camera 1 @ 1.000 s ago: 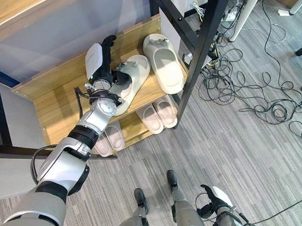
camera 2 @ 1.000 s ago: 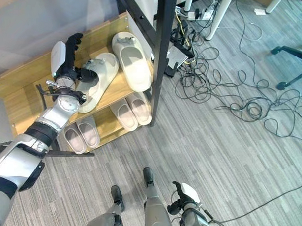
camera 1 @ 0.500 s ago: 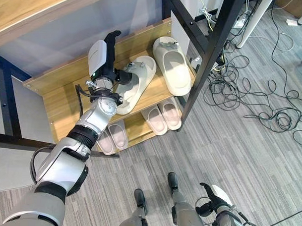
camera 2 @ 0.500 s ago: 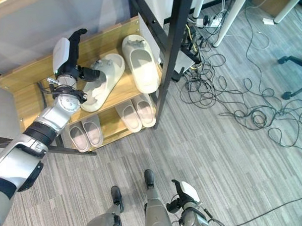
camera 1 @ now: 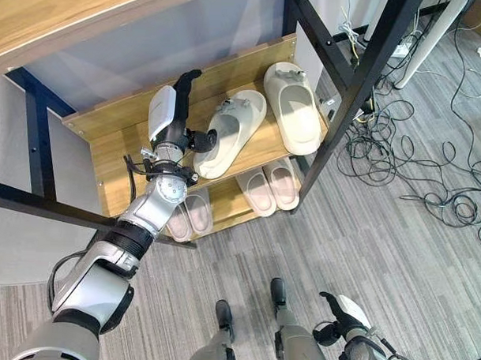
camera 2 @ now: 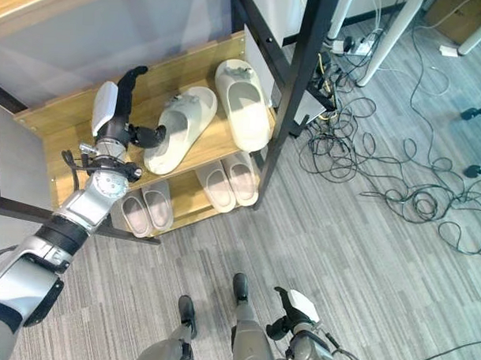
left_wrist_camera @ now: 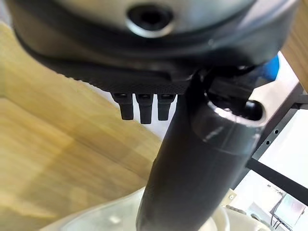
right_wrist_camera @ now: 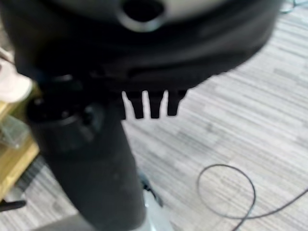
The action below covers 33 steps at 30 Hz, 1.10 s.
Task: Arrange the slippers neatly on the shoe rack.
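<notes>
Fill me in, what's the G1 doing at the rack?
It is tidying slippers. The left robot hand is open on the upper shelf, its thumb against the angled slipper. A second slipper lies beside it, not parallel. Two smaller pairs sit on the shelf below. The right robot hand hangs idle, low over the floor.

The left hand (camera 1: 170,122) covers part of the side edge of the tilted slipper (camera 1: 230,132), so whether its thumb touches that slipper cannot be told. In the left wrist view the slipper (left_wrist_camera: 96,219) is cut off by the picture's edge and partly hidden behind the thumb. The shelf (camera 1: 119,156) hides the back ends of the two lower pairs (camera 1: 270,187). The right hand (camera 1: 340,314) sits at the picture's edge, its fingers spread open.
</notes>
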Available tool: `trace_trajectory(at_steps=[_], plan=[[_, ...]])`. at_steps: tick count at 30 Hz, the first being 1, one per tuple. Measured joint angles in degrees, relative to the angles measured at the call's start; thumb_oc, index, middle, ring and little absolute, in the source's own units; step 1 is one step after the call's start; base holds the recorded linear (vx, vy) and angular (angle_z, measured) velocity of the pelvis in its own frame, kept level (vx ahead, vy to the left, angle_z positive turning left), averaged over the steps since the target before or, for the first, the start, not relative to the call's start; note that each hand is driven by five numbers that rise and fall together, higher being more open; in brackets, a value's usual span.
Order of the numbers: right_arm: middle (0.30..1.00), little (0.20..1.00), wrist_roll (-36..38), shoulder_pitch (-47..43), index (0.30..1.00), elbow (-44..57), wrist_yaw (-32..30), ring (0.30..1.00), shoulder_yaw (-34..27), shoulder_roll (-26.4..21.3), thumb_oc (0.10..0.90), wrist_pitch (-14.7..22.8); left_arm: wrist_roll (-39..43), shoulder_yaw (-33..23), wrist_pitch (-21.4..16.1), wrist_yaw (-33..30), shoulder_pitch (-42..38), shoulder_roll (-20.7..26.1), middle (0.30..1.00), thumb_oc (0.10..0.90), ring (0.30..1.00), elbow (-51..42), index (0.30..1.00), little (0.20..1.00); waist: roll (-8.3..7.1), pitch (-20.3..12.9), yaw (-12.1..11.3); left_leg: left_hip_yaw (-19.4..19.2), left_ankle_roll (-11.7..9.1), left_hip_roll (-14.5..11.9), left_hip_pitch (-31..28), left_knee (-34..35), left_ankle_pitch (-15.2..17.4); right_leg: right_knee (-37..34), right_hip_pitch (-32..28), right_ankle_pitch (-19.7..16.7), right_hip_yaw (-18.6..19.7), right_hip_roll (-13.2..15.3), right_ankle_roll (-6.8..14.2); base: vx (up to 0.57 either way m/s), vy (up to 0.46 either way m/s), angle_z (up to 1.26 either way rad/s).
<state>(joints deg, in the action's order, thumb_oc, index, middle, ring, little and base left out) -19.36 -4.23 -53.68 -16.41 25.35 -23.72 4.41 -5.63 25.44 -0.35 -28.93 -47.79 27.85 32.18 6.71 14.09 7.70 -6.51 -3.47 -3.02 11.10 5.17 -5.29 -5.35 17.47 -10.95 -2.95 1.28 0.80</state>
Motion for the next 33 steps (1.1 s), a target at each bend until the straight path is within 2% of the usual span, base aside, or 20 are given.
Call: trace_trajectory(at_steps=[4, 6, 10, 12, 16, 24, 33], plan=[[0.9, 0.9, 0.0, 0.0, 0.9, 0.1, 0.0, 0.9, -0.1, 0.0, 0.8, -0.1, 3.7, -2.5, -1.3, 1.6, 4.7, -0.3, 0.9, 0.8, 0.9, -4.7, 0.9, 0.9, -0.01, 0.0, -0.2, 0.0, 0.0, 0.0, -0.1, 0.0, 0.0, 0.0, -0.1, -0.1, -0.1, 0.0, -0.2, -0.01, 0.002, 0.0], [0.9, 0.9, -0.1, -0.1, 0.9, 0.0, 0.0, 0.9, -0.1, 0.0, 0.8, -0.4, 8.5, -4.1, -2.0, 3.3, 6.7, -1.5, 0.9, 0.8, 0.9, -5.9, 0.9, 0.9, -0.02, 0.0, -0.6, 0.1, 0.0, 0.0, -0.3, 0.0, 0.0, 0.0, -0.4, -0.1, -0.2, 0.0, -0.2, 0.0, 0.0, 0.03], [0.9, 0.9, -0.1, -0.1, 0.9, 0.0, 0.1, 0.9, -0.4, 0.0, 0.8, -0.7, 11.7, -4.2, -2.1, 4.1, 7.7, -1.7, 0.9, 0.8, 0.9, -5.8, 0.9, 0.9, -0.06, 0.0, -0.7, 0.6, 0.0, 0.0, -0.6, 0.0, 0.0, 0.0, -0.9, 0.3, -0.7, 0.1, 0.4, -0.02, 0.009, 0.06], [0.9, 0.9, -0.1, -0.2, 0.9, 0.2, 0.4, 0.9, -0.7, 0.1, 0.8, -1.3, 18.5, -8.2, -3.3, 5.7, 11.8, -3.7, 0.9, 0.8, 0.9, -10.2, 0.9, 0.9, -0.06, 0.0, -0.5, 0.6, 0.0, 0.0, -1.1, 0.0, -0.1, 0.0, -1.3, 0.1, -0.7, 0.1, 0.1, -0.02, 0.01, 0.0], [0.9, 0.9, -0.1, 0.2, 0.9, 0.1, 0.9, 0.9, -1.1, 0.1, 0.8, -1.7, 25.0, -7.2, -4.5, 8.0, 14.1, -4.9, 0.9, 0.8, 0.9, -10.8, 0.9, 0.9, -0.15, 0.0, -0.8, 1.1, 0.0, 0.0, -1.7, 0.0, -0.1, 0.0, -2.3, 0.6, -1.4, 0.2, 0.4, -0.01, -0.002, 0.08], [0.9, 0.9, -0.4, 0.3, 0.9, 0.1, 1.0, 0.9, -1.1, 0.2, 0.8, -2.4, 30.4, -7.0, -4.5, 9.7, 17.3, -7.3, 0.9, 0.8, 0.9, -12.9, 0.9, 0.9, -0.14, 0.0, -1.0, 1.7, 0.0, 0.0, -1.7, 0.0, -0.1, 0.0, -2.6, 0.4, -1.7, 0.2, -0.3, 0.0, 0.0, 0.0], [0.9, 0.9, -0.5, 0.2, 0.9, 0.2, 1.0, 0.9, -1.0, 0.2, 0.8, -2.5, 31.4, -5.1, -4.5, 10.8, 18.8, -9.7, 0.9, 0.8, 0.9, -15.2, 0.9, 0.9, -0.1, 0.0, -2.2, 2.0, 0.0, 0.0, -1.9, 0.0, -0.1, 0.0, -2.8, 0.4, -1.9, 0.2, -0.3, 0.0, 0.0, 0.0]])
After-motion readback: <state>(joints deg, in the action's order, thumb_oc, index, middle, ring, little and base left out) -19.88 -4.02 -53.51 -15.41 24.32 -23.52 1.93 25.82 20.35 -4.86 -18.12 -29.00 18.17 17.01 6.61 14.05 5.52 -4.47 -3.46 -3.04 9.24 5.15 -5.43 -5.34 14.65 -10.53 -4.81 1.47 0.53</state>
